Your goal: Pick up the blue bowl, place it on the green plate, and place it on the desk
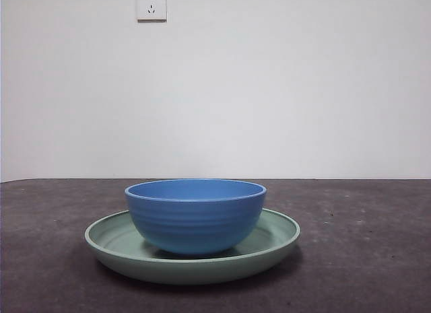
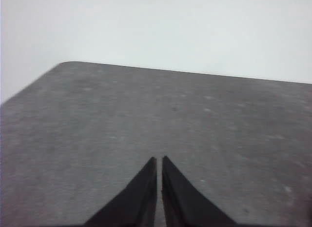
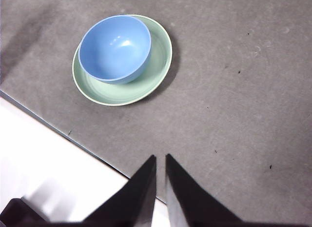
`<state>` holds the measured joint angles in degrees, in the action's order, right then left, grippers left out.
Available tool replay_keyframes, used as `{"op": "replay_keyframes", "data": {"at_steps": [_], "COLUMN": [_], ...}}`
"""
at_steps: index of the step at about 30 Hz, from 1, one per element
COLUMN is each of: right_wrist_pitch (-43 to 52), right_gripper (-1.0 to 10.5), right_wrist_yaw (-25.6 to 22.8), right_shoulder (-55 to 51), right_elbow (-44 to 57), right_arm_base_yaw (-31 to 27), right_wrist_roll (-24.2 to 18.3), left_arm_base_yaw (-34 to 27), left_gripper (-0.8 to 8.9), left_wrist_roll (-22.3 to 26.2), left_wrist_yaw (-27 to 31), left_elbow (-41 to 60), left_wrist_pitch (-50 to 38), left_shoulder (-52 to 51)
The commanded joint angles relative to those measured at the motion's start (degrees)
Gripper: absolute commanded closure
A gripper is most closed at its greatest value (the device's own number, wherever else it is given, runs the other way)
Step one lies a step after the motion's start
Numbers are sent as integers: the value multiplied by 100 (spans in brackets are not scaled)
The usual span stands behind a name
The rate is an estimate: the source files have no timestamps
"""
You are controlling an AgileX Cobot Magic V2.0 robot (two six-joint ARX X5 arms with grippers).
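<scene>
Blue bowl (image 3: 115, 49) sits inside green plate (image 3: 156, 66) on the bench (image 3: 234, 90). My right hand (image 3: 160, 161), jaws nearly closed and empty, has both ahead, well apart. Left hand (image 2: 159, 162), also pinched narrow, faces only bare bench: right is nearer.

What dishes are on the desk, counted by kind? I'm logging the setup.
Bowl: 1 (blue, sitting on the plate)
Plate: 1 (green)
Total: 2 dishes on the desk. Neither gripper holds anything.
</scene>
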<state>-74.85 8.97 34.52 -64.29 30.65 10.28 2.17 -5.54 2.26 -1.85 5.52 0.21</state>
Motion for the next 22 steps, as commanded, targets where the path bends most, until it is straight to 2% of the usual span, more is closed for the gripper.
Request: {"op": "replay_keyframes", "data": {"at_steps": [1,6,22], "right_wrist_pitch": [31,31,31], "right_gripper": [920,920,920], "right_wrist_yaw": [-2,-4,-4], "right_shoulder": [17,17,17], "right_elbow": [-107,-107,-107], "right_arm_base_yaw": [35,35,35], "right_wrist_roll": [-46,-46,-46], "left_arm_base_yaw": [-55,-107,-107], "left_gripper": [794,794,794], "left_wrist_roll": [-57,-57,-57], "left_wrist_yaw": [85,105,101], "left_elbow": [116,116,116], "left_wrist_pitch": [22,509,520], "left_shoulder": [-4,-4,-4]}}
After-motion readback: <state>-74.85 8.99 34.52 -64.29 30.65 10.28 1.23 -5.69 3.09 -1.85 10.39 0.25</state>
